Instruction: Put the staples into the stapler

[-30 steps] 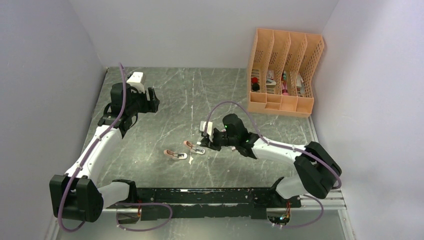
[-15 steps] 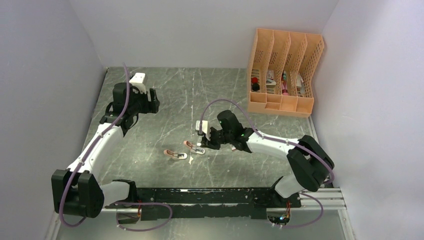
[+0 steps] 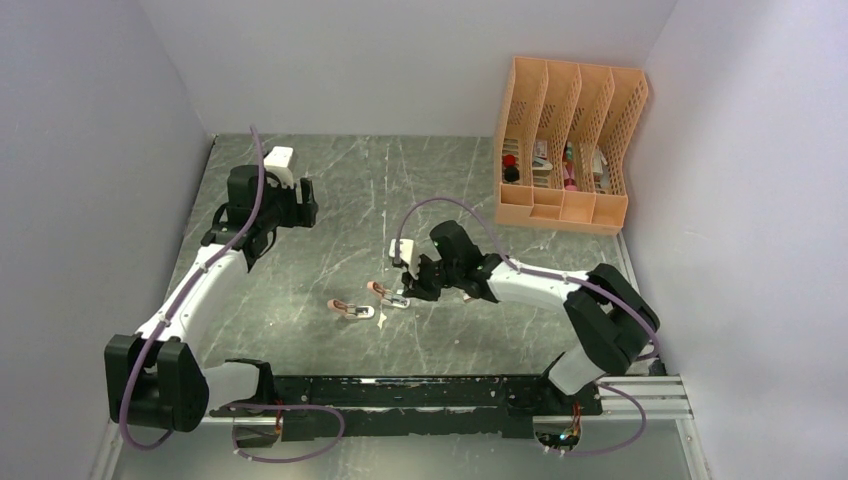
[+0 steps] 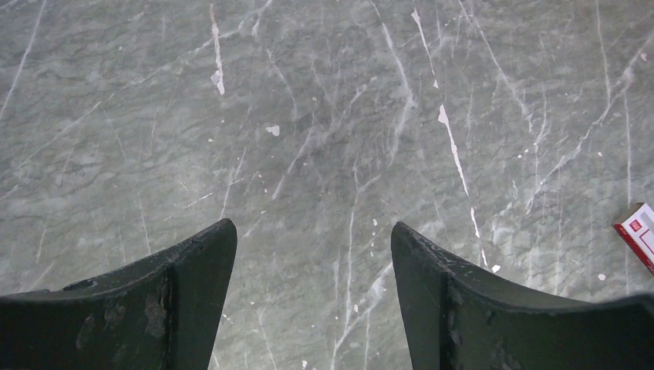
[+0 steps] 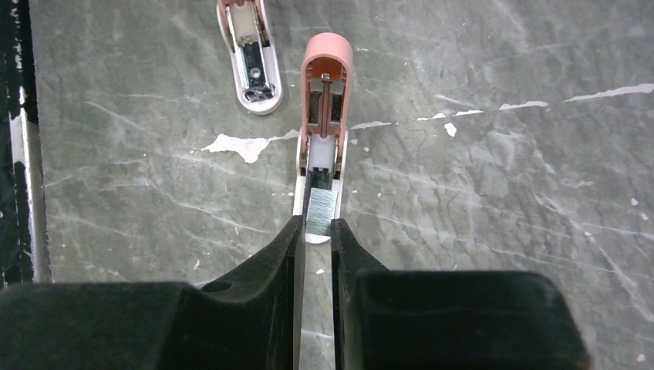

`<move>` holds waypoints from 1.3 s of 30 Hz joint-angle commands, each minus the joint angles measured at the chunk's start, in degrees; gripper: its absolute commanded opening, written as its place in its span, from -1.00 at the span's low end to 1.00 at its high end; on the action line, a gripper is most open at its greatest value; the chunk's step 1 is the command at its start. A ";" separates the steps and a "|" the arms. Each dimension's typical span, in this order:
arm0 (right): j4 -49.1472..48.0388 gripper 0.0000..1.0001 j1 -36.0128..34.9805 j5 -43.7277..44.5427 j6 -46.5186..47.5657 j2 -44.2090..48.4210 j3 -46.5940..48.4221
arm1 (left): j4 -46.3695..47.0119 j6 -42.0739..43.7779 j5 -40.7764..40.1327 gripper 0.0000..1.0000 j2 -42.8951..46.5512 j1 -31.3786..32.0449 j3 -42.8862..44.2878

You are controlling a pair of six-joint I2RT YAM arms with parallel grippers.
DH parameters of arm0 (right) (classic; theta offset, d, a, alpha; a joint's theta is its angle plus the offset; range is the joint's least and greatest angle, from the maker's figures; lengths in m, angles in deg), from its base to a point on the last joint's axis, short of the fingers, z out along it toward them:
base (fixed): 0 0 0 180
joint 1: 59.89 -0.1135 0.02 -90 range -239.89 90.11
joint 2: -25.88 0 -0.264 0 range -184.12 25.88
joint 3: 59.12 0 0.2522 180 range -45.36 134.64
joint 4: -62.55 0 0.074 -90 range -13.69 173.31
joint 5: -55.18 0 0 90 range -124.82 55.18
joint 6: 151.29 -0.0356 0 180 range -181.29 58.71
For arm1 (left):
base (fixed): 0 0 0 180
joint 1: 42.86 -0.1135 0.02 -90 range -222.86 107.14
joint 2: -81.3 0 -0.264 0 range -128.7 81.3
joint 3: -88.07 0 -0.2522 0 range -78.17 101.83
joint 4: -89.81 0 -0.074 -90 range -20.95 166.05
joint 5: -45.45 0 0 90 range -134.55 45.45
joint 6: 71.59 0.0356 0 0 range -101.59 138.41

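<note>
A salmon-pink stapler (image 5: 327, 85) lies opened flat on the table, its channel facing up. A silvery strip of staples (image 5: 321, 204) is held just above the near end of that channel. My right gripper (image 5: 316, 225) is shut on the strip's near end, one fingertip on each side. From above, the right gripper (image 3: 408, 288) sits just right of this stapler (image 3: 392, 296). My left gripper (image 4: 312, 231) hangs open over bare table at the far left (image 3: 305, 200), holding nothing. The red-and-white staple box (image 4: 638, 235) shows at the right edge of the left wrist view.
A second pink stapler (image 5: 251, 54) lies opened just left of the first, also seen from above (image 3: 350, 309). An orange desk organizer (image 3: 565, 150) with small items stands at the back right. A black rail (image 3: 420, 385) runs along the near edge.
The right arm has come down a little, bringing its gripper closer over the stapler. The left arm has barely shifted.
</note>
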 commanded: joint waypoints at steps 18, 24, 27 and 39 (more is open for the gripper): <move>-6.41 -1.00 -1.33 0.65 -3.25 -1.01 -2.79 | -0.37 1.78 -3.88 0.71 -0.91 0.21 -0.29; -6.10 -1.00 -1.53 1.45 -3.12 -2.28 -2.36 | -0.54 1.83 -3.87 0.70 -1.60 0.14 -0.01; -5.49 -1.00 -1.48 1.75 -2.70 -2.79 -2.00 | -0.57 1.95 -3.90 0.70 -1.80 0.18 0.06; -7.15 -1.00 -1.54 2.94 -3.44 -4.20 -1.56 | -0.52 2.74 -2.49 0.66 -2.55 0.19 0.18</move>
